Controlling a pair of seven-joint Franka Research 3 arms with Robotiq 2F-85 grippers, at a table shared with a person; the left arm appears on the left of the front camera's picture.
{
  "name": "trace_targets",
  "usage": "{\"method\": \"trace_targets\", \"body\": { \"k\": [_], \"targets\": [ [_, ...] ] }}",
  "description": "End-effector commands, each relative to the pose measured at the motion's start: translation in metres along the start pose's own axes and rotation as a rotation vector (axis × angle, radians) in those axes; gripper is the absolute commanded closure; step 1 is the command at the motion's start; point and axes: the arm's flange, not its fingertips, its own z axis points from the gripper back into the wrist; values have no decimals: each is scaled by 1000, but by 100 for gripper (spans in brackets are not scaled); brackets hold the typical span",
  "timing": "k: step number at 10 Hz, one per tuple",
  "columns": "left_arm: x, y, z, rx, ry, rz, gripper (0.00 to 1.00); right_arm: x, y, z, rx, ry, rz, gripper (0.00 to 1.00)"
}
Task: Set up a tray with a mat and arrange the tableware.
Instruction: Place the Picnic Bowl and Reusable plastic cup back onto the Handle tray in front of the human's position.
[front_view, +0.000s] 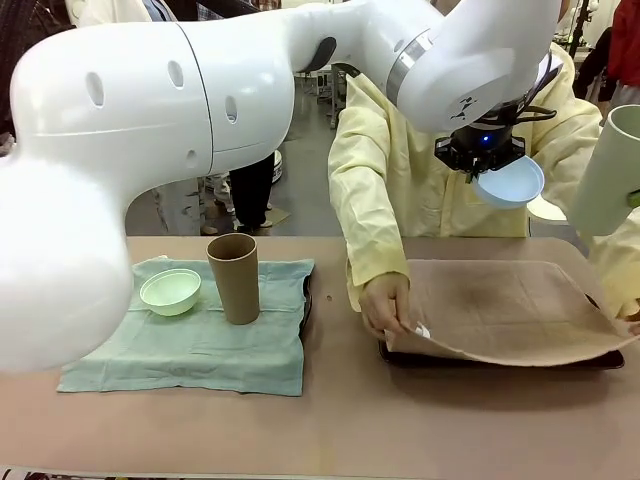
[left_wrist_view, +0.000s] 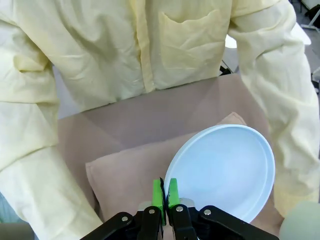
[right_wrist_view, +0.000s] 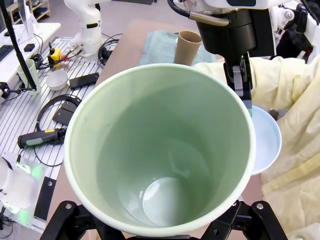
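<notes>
My left gripper (front_view: 483, 160) hangs above the far right of the table, shut on the rim of a light blue bowl (front_view: 512, 183). In the left wrist view its green pads (left_wrist_view: 159, 192) pinch the blue bowl's (left_wrist_view: 222, 172) edge. My right gripper (right_wrist_view: 160, 222) is shut on a pale sage green tumbler (right_wrist_view: 160, 150), held up at the right edge (front_view: 615, 170). A person in a yellow gown spreads a beige mat (front_view: 500, 305) over a dark tray (front_view: 400, 356). A mint green bowl (front_view: 170, 291) and a brown tumbler (front_view: 233, 278) stand on the left.
A pale green cloth (front_view: 200, 345) lies under the mint bowl and brown tumbler. The person's hand (front_view: 390, 305) holds the mat's near left corner. My left arm (front_view: 150, 120) spans the scene from the left. A side bench with tools (right_wrist_view: 45, 100) stands on the near side of the table.
</notes>
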Motion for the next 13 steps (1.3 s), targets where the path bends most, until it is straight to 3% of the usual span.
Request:
{"method": "trace_targets", "body": {
  "k": [1, 13],
  "targets": [
    [3, 2, 2, -21, 7, -5, 100, 1, 0, 0, -2, 1, 5, 100],
    [3, 2, 2, -21, 7, -5, 100, 1, 0, 0, -2, 1, 5, 100]
  ]
}}
